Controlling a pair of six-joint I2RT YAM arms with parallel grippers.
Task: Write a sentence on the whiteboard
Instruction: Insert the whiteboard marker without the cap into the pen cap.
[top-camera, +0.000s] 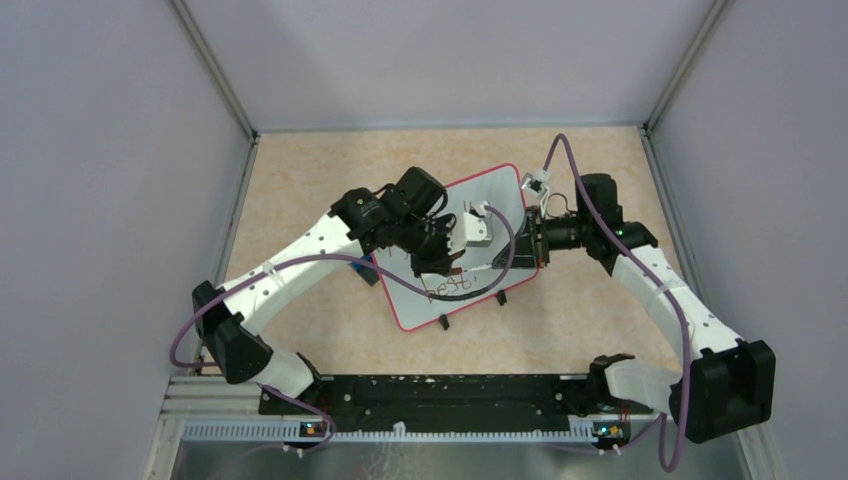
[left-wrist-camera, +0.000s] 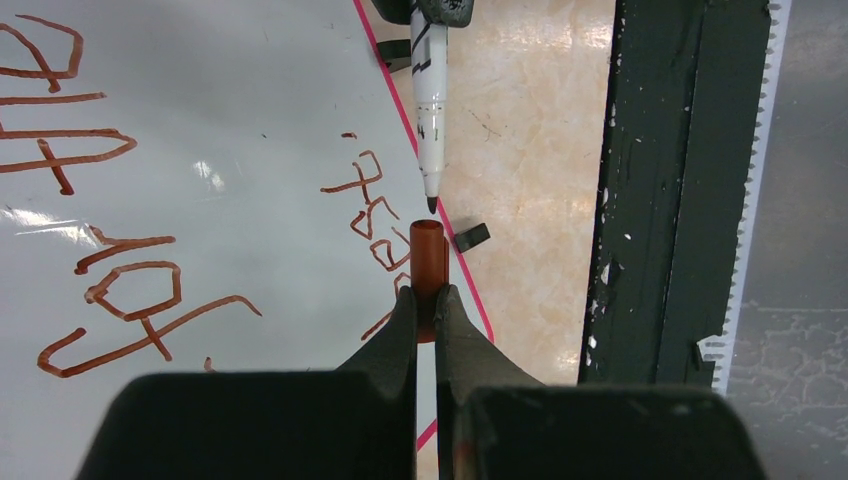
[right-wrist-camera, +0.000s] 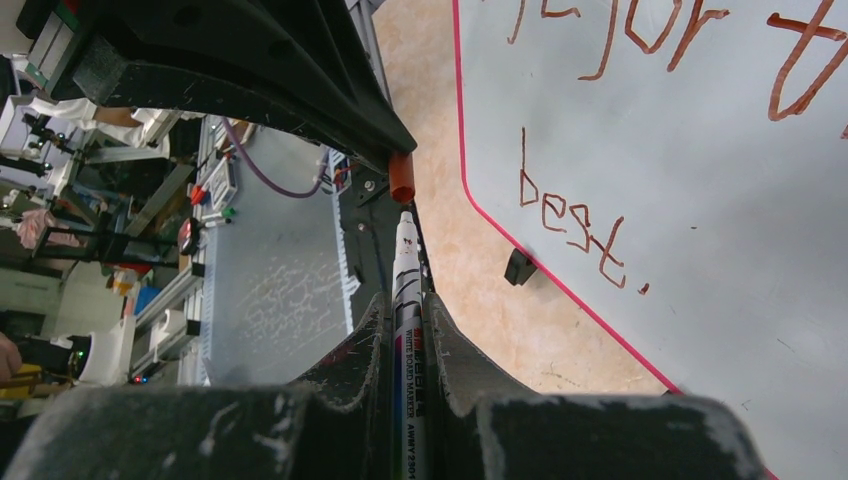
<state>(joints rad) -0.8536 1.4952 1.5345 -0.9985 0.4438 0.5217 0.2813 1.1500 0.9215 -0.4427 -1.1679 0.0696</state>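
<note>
Right claw (right-wrist-camera: 403, 305) tight around marker (right-wrist-camera: 405, 260), tip just below red cap (right-wrist-camera: 401, 178).

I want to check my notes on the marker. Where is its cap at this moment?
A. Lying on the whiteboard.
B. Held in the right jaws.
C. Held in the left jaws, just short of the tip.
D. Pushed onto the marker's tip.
C: the left jaws pinch the cap, and a small gap shows between it and the tip of the marker.

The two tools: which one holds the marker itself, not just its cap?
The right tool: it grips the white marker, while the left tool pinches only the red-brown cap.
</note>
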